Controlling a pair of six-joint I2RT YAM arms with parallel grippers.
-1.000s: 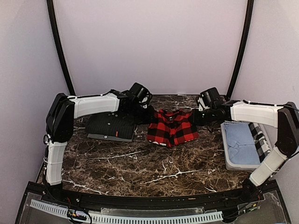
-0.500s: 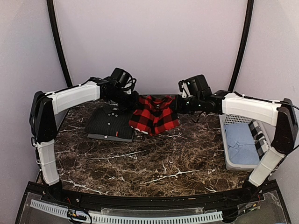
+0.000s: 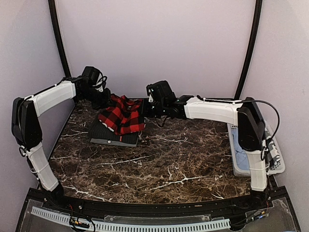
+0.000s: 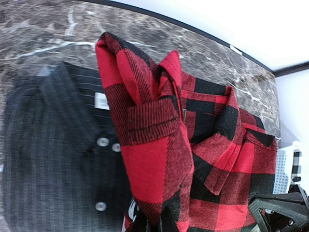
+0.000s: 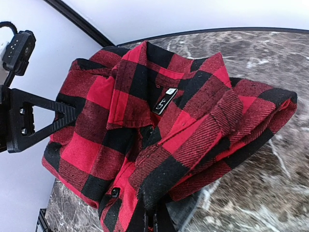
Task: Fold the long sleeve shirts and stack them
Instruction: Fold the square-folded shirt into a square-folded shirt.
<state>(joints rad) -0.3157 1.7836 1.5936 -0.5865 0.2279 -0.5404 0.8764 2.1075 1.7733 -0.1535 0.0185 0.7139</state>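
Brings red flannel [image 3: 123, 116] leftward over charcoal shirt [image 3: 107, 134]. Keeps left gripper [image 3: 104, 101] and right gripper [image 3: 145, 110] pinched tight on it. Leaves lowering and release, seemingly.

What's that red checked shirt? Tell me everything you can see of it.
The red-and-black checked shirt looks like soft flannel, with a collar, a neck label and dark buttons. Folded into a rumpled bundle, it hangs between the left gripper and right gripper, each pinching one side, over the folded dark striped shirt at the far left of the table. Whether it rests on that shirt is unclear.
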